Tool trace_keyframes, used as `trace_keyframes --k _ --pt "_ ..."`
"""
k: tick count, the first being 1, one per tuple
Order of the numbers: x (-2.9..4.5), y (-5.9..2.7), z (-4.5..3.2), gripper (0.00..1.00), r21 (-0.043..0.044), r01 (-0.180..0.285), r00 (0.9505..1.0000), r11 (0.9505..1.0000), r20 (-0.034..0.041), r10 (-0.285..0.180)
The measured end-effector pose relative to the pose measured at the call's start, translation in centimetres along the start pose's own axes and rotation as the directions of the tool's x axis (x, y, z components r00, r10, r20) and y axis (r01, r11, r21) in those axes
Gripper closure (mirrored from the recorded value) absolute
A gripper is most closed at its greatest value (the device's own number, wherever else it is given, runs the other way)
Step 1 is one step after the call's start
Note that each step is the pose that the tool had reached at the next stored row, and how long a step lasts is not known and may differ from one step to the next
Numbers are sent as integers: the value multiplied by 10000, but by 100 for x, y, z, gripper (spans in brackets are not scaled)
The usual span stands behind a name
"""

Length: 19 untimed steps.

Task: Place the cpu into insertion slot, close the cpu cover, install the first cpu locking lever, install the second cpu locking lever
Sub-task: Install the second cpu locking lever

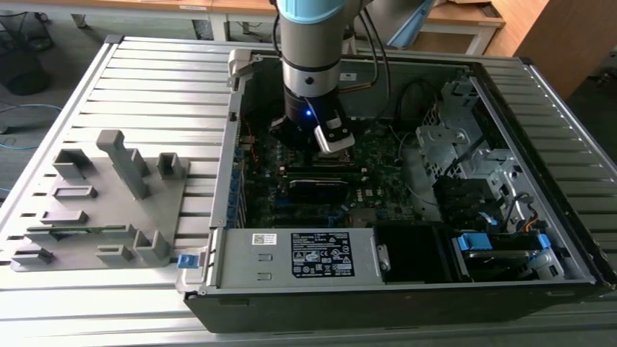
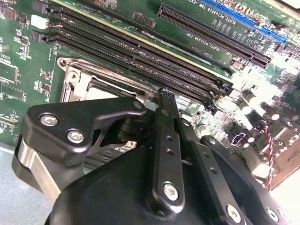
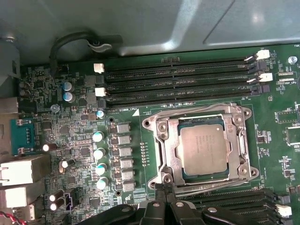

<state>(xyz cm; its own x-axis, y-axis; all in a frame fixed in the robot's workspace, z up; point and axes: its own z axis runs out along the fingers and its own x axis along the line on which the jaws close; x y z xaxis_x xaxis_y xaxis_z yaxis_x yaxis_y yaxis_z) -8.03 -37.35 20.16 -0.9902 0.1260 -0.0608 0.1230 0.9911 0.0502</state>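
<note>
Down inside the open case [image 1: 540, 94] on the slatted bench [image 1: 154, 79], the arm has its tool [image 3: 164, 194] low over the motherboard [image 3: 79, 136], right at the socket's edge. The cpu [image 3: 204, 149] sits flat in the slot [image 3: 183, 174], grey top up, and the cover [image 3: 164, 140] lies down around it, its cut-out framing the chip. That puts the first two steps behind us, by the look of it. The tool's fingers are pinched together into one narrow tip with nothing between them, a good shape for nudging a thin wire lever [image 3: 206, 188], which runs along the socket edge nearest the tip. Whether it's latched, I can't tell. The second wrist view has the same tip [image 2: 165, 101] touching down beside the socket frame, memory slots [image 2: 140, 54] just beyond.
</note>
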Motion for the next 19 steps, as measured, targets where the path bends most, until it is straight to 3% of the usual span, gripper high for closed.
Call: trace_keyframes --k 8,19 --pt "35 -3 9 89 -87 -5 10000 10000 -10 5" --pt "53 -6 45 89 -117 -8 10000 9999 -15 8"
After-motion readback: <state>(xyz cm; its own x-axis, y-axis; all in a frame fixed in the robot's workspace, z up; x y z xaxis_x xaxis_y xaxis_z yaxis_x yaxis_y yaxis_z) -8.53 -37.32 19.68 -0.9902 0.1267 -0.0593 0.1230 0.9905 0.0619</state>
